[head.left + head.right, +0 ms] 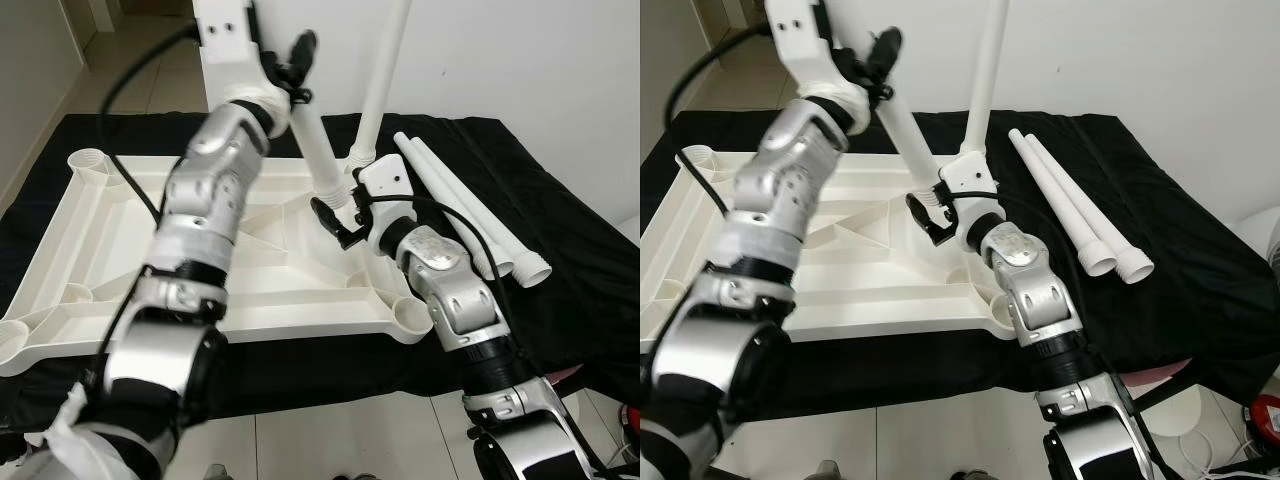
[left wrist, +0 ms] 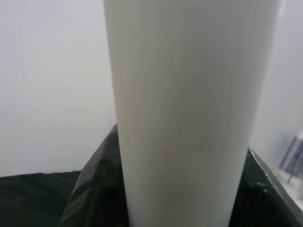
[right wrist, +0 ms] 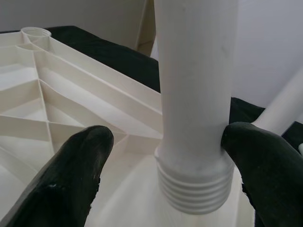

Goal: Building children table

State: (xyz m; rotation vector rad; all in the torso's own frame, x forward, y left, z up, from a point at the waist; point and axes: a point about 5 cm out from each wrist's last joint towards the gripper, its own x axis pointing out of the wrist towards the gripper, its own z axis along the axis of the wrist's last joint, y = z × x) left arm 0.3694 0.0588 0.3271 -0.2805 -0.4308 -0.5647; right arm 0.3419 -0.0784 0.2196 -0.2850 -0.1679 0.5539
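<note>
The white tabletop (image 1: 100,230) lies upside down on a black cloth, ribs up. One white leg (image 1: 385,80) stands upright in its far right corner socket. A second leg (image 1: 318,150) leans over the tabletop's middle. My left gripper (image 1: 298,62) is shut on this leg's upper part, and in the left wrist view the leg (image 2: 189,118) sits between dark fingers (image 2: 94,189). My right gripper (image 1: 335,215) is open around the threaded lower end (image 3: 194,189). One of its fingers (image 3: 258,161) touches the leg; the other stands apart from it.
Two loose white legs (image 1: 460,205) lie side by side on the black cloth (image 1: 560,260) to the right of the tabletop. A white wall rises behind. Tile floor lies at the near edge, with a red object (image 1: 1265,420) at the lower right.
</note>
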